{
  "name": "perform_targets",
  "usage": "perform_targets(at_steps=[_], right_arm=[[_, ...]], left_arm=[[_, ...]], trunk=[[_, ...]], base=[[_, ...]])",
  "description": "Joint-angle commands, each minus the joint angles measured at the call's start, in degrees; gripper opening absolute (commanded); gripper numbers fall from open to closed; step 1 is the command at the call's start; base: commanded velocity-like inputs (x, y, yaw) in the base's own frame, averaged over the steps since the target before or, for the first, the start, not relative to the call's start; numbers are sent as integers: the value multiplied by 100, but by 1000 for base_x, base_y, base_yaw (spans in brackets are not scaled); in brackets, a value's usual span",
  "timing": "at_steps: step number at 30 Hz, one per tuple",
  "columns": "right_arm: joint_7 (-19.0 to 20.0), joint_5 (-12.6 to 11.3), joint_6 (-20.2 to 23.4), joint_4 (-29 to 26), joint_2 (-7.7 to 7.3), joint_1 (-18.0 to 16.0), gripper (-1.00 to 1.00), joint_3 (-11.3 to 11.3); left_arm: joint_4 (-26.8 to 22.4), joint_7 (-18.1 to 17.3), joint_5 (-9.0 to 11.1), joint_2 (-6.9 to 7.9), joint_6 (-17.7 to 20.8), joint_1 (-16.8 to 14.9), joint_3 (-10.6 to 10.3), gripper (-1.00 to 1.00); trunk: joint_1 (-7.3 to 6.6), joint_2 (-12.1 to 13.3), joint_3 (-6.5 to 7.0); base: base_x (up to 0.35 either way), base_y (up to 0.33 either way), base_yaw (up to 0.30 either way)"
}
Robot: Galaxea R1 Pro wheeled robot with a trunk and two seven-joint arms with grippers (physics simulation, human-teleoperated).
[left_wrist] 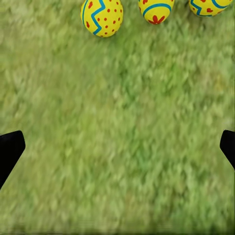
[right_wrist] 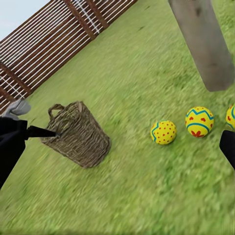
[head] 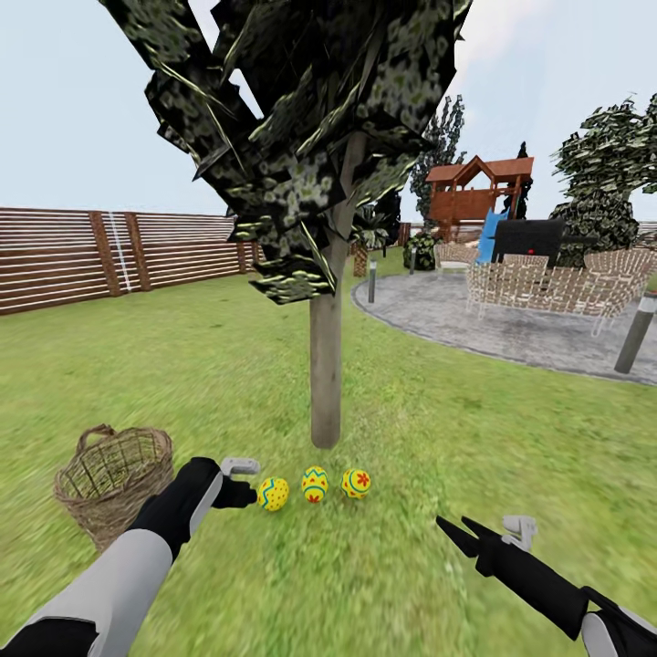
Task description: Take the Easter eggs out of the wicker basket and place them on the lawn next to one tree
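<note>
1. All three Easter eggs [head: 315, 484] lie in a row on the lawn [head: 365, 584] at the lower middle of the head view, just in front of the tree [head: 326, 365] trunk. The wicker basket [head: 114, 479] stands at the lower left, apart from them, and looks empty as far as its mouth shows.

2. The left gripper [head: 245, 481] sits just beside the leftmost egg. In the left wrist view its fingers [left_wrist: 10, 149] stand wide apart at the picture's edges with only grass between, holding nothing. A careless sideways pull-away could nudge that egg, and a round egg would roll.

3. A knocked egg could also bump its neighbours and scatter the row away from the trunk.

4. The right gripper [head: 467, 532], at the lower right, hangs over grass well apart from the eggs, open and empty. Little risk there unless it sweeps left.

5. Backing the arm toward the basket could tip it, though that looks harmless.
</note>
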Motion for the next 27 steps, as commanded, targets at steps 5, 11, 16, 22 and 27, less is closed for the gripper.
perform_targets(at_steps=[5, 11, 16, 22, 27], right_arm=[[7, -34, 43, 1, -1, -4, 100, -5], [-6, -41, 43, 3, -1, -4, 100, -13], [-285, -40, 49, 12, -5, -4, 100, -9], [-1050, -36, 73, 32, -8, -10, 100, 67], [-1453, -26, 79, 35, -13, -17, 100, 201]], left_arm=[[172, 11, 27, 2, 169, -34, -27, 100], [847, 17, 45, -1, 236, -328, -27, 100], [1233, 18, 48, -2, 247, -484, -25, 100], [1390, 9, 63, 2, 248, -544, -11, 100], [1412, 3, 59, 9, 220, -553, -9, 100]], trunk=[[-111, 199, 84], [-243, 440, 192], [-353, 640, 281], [-485, 881, 389], [-595, 1081, 479]], base=[[0, 0, 0], [0, 0, 0], [0, 0, 0], [0, 0, 0], [0, 0, 0]])
